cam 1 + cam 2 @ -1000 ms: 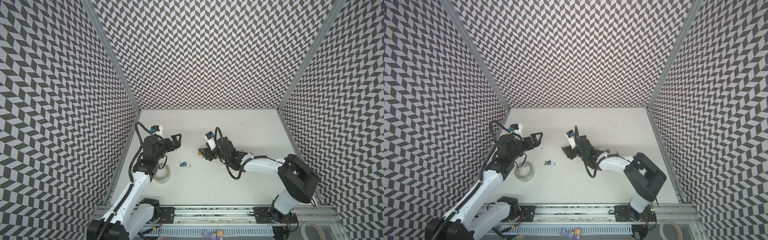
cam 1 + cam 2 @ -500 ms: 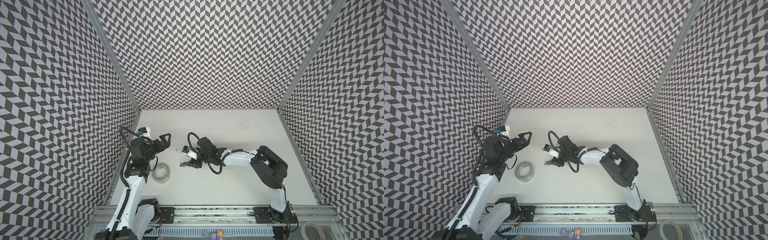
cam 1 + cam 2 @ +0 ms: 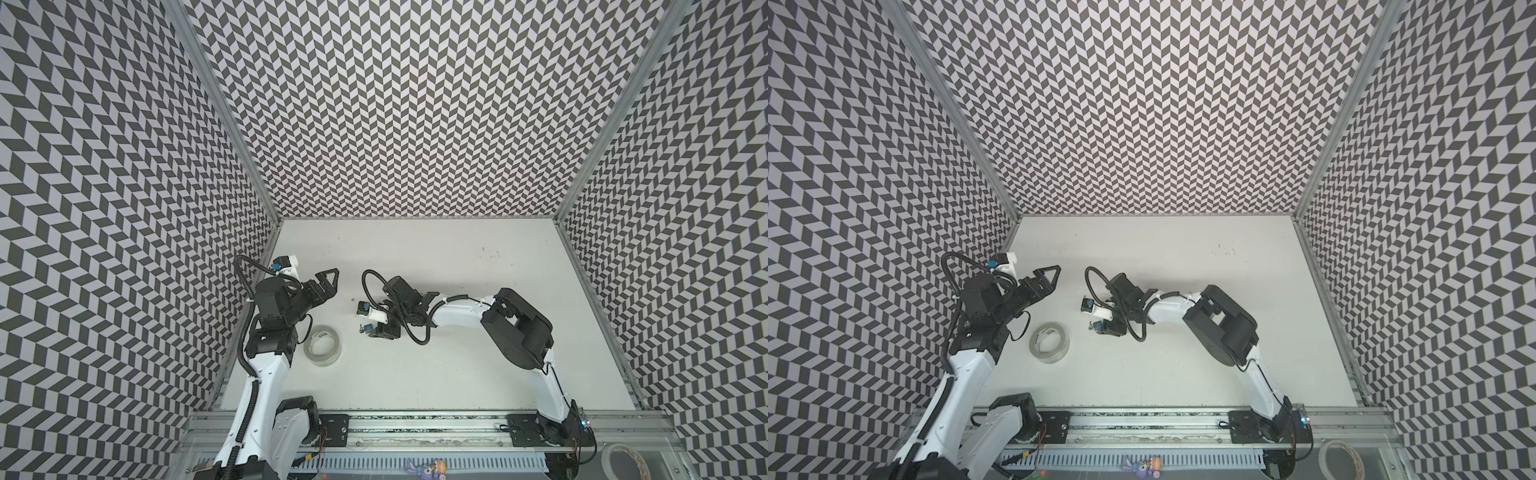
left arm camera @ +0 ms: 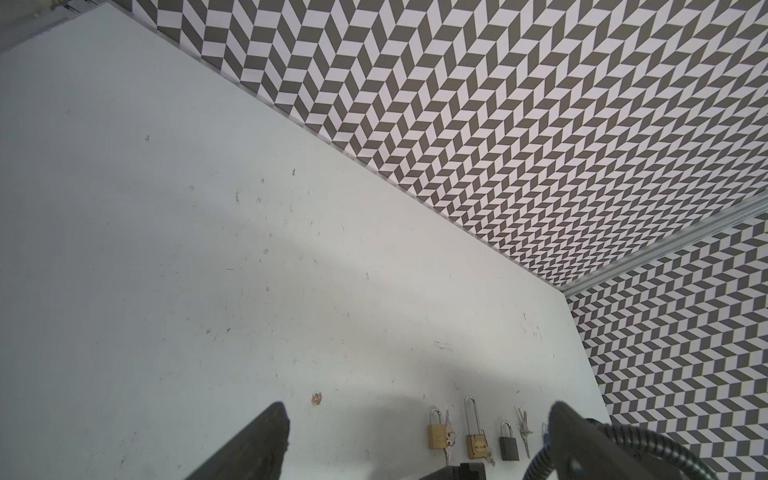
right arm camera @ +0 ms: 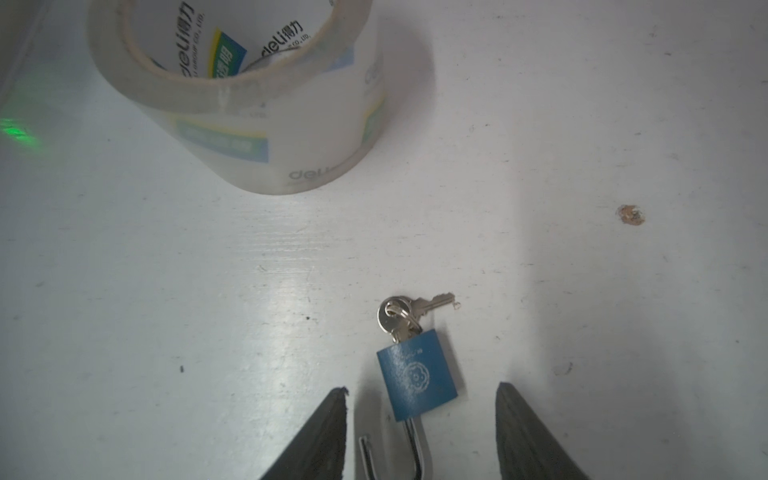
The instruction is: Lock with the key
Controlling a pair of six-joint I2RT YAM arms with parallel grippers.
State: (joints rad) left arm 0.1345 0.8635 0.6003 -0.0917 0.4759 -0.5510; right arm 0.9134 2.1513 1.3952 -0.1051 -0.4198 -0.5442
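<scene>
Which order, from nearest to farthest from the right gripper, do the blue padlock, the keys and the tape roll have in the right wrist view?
1. Blue padlock: lying on the table between the open fingers of the right gripper.
2. Keys: at the padlock's body end, just beyond it.
3. Tape roll: well beyond the keys, standing apart from both.

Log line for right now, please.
right gripper: open, straddling small blue metal padlock | silver key: inserted | shackle: open | left gripper: open, empty
</scene>
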